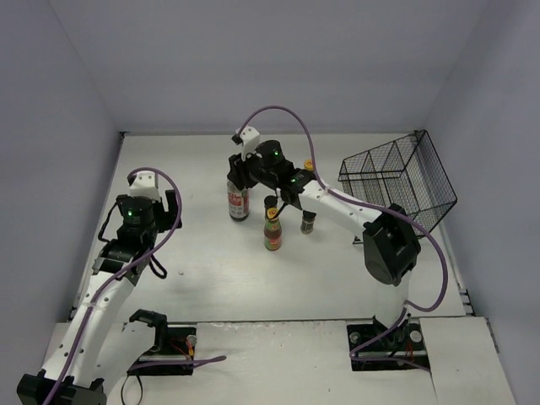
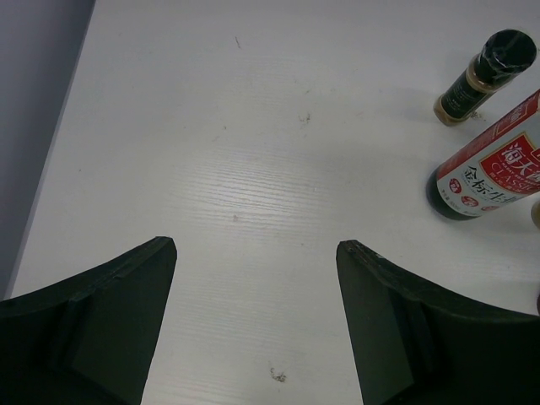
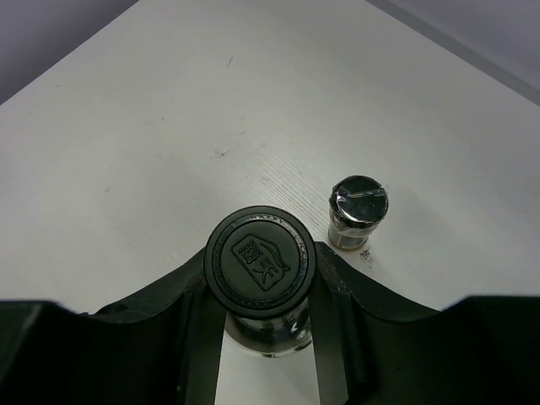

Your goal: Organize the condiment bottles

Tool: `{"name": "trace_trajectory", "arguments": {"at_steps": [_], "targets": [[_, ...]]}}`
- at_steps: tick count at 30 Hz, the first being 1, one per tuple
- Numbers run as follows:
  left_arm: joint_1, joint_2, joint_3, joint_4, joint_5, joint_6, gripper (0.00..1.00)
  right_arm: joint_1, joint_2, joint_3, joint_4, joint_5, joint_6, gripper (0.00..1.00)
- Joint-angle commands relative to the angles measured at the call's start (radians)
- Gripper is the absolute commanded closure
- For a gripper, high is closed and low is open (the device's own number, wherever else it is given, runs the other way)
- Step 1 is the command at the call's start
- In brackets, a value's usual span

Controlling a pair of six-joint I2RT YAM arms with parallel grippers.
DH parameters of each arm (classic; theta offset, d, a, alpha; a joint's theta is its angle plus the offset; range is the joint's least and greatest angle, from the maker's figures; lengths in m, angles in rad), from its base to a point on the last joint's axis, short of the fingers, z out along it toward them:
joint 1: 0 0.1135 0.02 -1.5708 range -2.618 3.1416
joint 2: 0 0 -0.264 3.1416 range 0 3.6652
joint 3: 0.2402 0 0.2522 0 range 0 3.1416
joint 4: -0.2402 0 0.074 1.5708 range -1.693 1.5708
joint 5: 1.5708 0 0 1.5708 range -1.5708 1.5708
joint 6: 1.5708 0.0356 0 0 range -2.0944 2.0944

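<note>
The right gripper pinches the tall bottle under its black cap; lift it straight up, clear of the small jar beside it. The left gripper hangs spread on the left.

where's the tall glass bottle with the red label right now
Top view: the tall glass bottle stands mid-table, left of a sauce bottle, its neck held by the right gripper.
</note>
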Motion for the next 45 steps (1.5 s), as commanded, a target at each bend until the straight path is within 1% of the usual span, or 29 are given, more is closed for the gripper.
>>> {"name": "trace_trajectory", "arguments": {"at_steps": [1,2,6,9,12,13,16,19,20,24,27,31,34,40,44,45], "targets": [[-0.002,-0.010,0.026,0.064,0.000,0.012,0.23,0.014,-0.056,0.058,0.101,0.008,-0.019,0.95],[-0.002,-0.010,0.024,0.066,0.000,0.012,0.23,0.016,-0.061,0.064,0.097,0.006,-0.025,1.00],[-0.002,-0.013,0.024,0.066,0.001,0.014,0.23,0.026,-0.099,0.101,0.068,-0.023,-0.037,1.00],[-0.002,-0.016,0.023,0.067,0.001,0.015,0.23,0.036,-0.127,0.160,0.031,-0.043,-0.039,1.00],[-0.002,-0.017,0.018,0.069,0.001,0.017,0.23,0.039,-0.147,0.254,-0.027,-0.060,-0.071,1.00],[-0.002,-0.021,0.018,0.069,0.001,0.018,0.23,0.039,-0.154,0.307,-0.046,-0.061,-0.075,1.00],[-0.002,-0.024,0.017,0.072,0.001,0.018,0.23,0.037,-0.174,0.381,-0.101,-0.062,-0.100,1.00],[-0.002,-0.028,0.013,0.074,0.001,0.020,0.23,0.036,-0.197,0.464,-0.153,-0.025,-0.137,1.00],[-0.004,-0.028,0.013,0.074,0.001,0.020,0.23,0.036,-0.206,0.499,-0.181,0.012,-0.147,1.00],[-0.005,-0.033,0.009,0.074,0.001,0.021,0.23,0.007,-0.251,0.547,-0.231,0.107,-0.192,1.00],[-0.008,-0.036,0.009,0.072,0.000,0.023,0.23,-0.052,-0.303,0.550,-0.255,0.149,-0.204,1.00],[-0.011,-0.040,0.007,0.074,0.000,0.026,0.23,-0.177,-0.384,0.535,-0.262,0.205,-0.221,1.00],[-0.014,-0.042,0.007,0.072,-0.002,0.027,0.23,-0.216,-0.436,0.512,-0.294,0.321,-0.282,1.00],[-0.022,-0.050,0.006,0.072,-0.005,0.032,0.23,-0.300,-0.532,0.425,-0.276,0.498,-0.384,1.00],[-0.028,-0.051,0.006,0.072,-0.005,0.035,0.23,-0.398,-0.570,0.369,-0.276,0.535,-0.385,1.00],[-0.033,-0.053,0.006,0.072,-0.005,0.035,0.23,-0.456,-0.581,0.357,-0.276,0.528,-0.376,1.00]]}}
